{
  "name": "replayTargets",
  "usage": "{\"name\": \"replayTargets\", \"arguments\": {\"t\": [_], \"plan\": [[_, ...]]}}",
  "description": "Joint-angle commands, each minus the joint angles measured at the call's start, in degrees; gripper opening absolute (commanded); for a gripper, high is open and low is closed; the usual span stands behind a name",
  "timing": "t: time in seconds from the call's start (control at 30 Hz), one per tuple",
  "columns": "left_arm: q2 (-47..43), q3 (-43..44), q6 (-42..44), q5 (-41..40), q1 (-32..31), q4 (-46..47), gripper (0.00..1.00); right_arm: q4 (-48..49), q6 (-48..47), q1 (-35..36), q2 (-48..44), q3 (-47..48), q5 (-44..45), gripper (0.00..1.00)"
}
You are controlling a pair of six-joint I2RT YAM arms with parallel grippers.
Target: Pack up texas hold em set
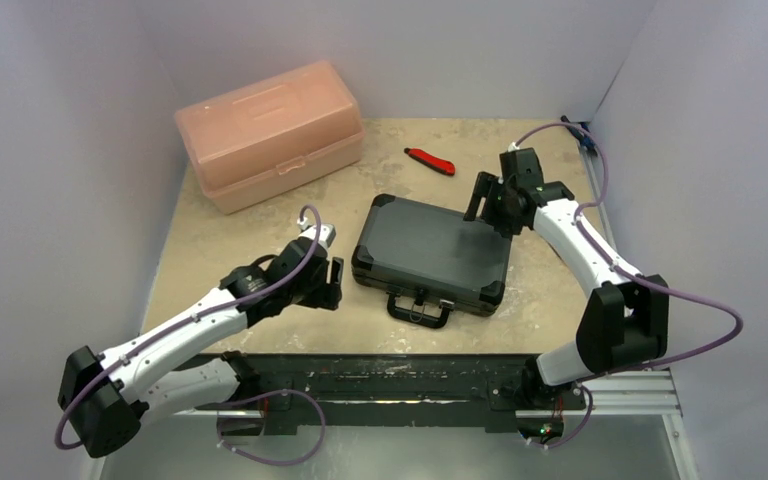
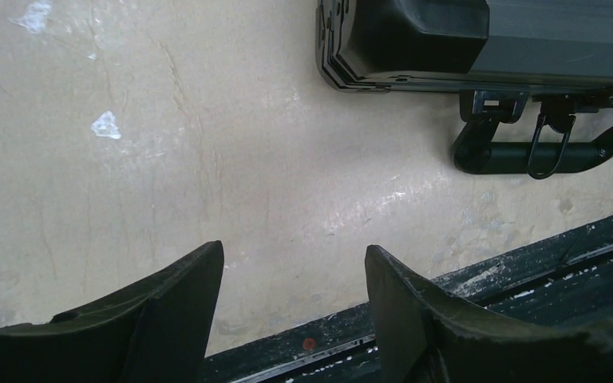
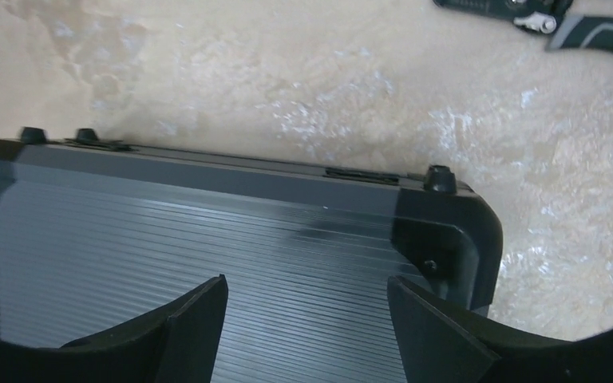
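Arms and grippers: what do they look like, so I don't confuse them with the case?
Both the left arm and right arm have white link shells with black joints and bases. A purple cable loops along each. The left gripper and right gripper are matt black, with two broad wedge-shaped fingers. No markings show.

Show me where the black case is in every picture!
Top external: case closed, in the middle.
Left wrist: top right corner, beyond the left pincer.
Right wrist: lower middle, under the right pincer.
Landmark: the handle, on the case's near edge from the top, right side in the left wrist view; not in the right wrist view.
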Motion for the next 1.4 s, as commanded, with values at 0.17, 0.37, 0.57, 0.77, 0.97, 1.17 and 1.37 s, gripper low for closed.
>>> {"name": "replayTargets", "arguments": {"t": [0.17, 0.37, 0.57, 0.77, 0.97, 1.17, 1.37], "plan": [[8.51, 0.73, -2.53, 5.39, -0.16, 11.00, 0.50, 0.29, 0.07, 0.18, -0.03, -5.95, 1.38, 0.69], [14.31, 3.08, -3.20, 7.46, -0.08, 14.58, 0.48, 0.24, -0.13, 0.25, 0.74, -7.76, -0.15, 0.65], [18.72, 5.86, -3.54, 7.52, 0.33, 16.25, 0.47, 0.41, -0.80, 0.24, 0.18, -10.10, -2.55, 0.60], [23.00, 8.37, -3.31, 9.30, 2.51, 18.15, 0.46, 1.27, -1.02, 0.32, 0.13, -11.55, -5.40, 0.56], [27.35, 11.67, -2.02, 11.25, 4.51, 19.43, 0.45, 2.20, -0.85, 0.77, 0.39, -12.23, -7.23, 0.55], [31.47, 15.82, -0.63, 11.65, 5.61, 19.47, 0.45, 2.85, -0.77, 1.27, 0.37, -13.43, -8.82, 0.53], [35.46, 19.65, 0.11, 13.80, 8.16, 19.50, 0.44, 2.89, -0.50, 2.00, -0.09, -14.01, -10.16, 0.52]]}}
